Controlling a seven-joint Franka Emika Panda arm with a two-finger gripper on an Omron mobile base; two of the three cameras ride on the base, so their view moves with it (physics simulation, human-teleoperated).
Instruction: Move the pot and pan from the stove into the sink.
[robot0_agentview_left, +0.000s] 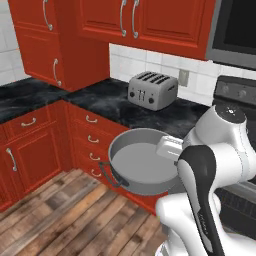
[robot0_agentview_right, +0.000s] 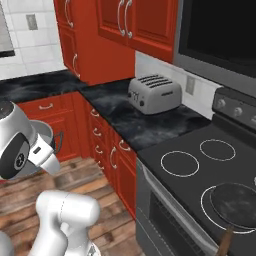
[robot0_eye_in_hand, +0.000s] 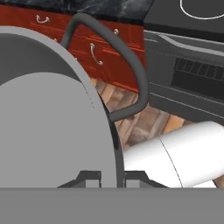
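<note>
The wide grey pot (robot0_agentview_left: 142, 162), pale inside with low straight sides and a dark loop handle sticking out at its near edge, hangs in the air in front of the red drawers, well off the stove (robot0_agentview_right: 200, 172) and above the wooden floor (robot0_agentview_left: 60, 210). The gripper (robot0_eye_in_hand: 113, 178) is clamped tight on the pot's rim, one fingertip (robot0_eye_in_hand: 89, 178) inside the wall and the other outside. Back on the black cooktop the dark pan (robot0_agentview_right: 235, 205) sits on a front ring, and a silver toaster (robot0_agentview_left: 152, 90) stands on the dark marbled counter (robot0_agentview_left: 105, 102) under red cupboards.
</note>
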